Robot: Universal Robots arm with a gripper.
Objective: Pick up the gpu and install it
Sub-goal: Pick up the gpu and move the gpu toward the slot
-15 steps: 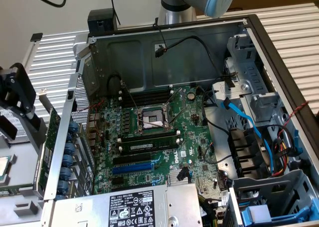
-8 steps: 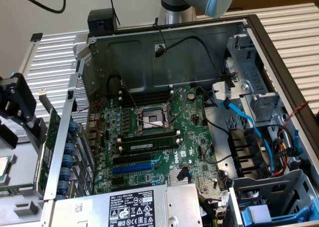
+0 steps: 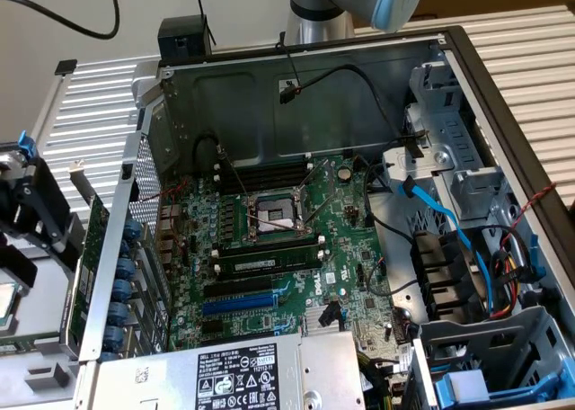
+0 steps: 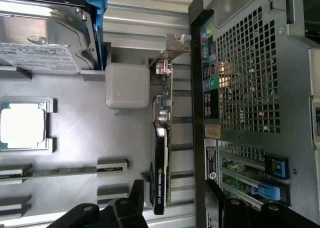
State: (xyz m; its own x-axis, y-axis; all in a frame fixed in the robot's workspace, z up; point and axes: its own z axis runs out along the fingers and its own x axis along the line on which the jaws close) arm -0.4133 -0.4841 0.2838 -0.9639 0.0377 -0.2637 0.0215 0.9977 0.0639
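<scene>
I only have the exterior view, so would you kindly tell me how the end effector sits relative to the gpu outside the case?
Observer: In the wrist view the end effector is open, straddling one end of the gpu, which stands on edge.
Operator: Thank you; what else lies in that tray?
Observer: A memory stick lies there, on the gpu's side away from the computer case.

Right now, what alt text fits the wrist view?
The gpu stands on edge in a gray tray, beside the back of the case, the open gripper near one end. The tray also holds a CPU and a hard drive.
</scene>
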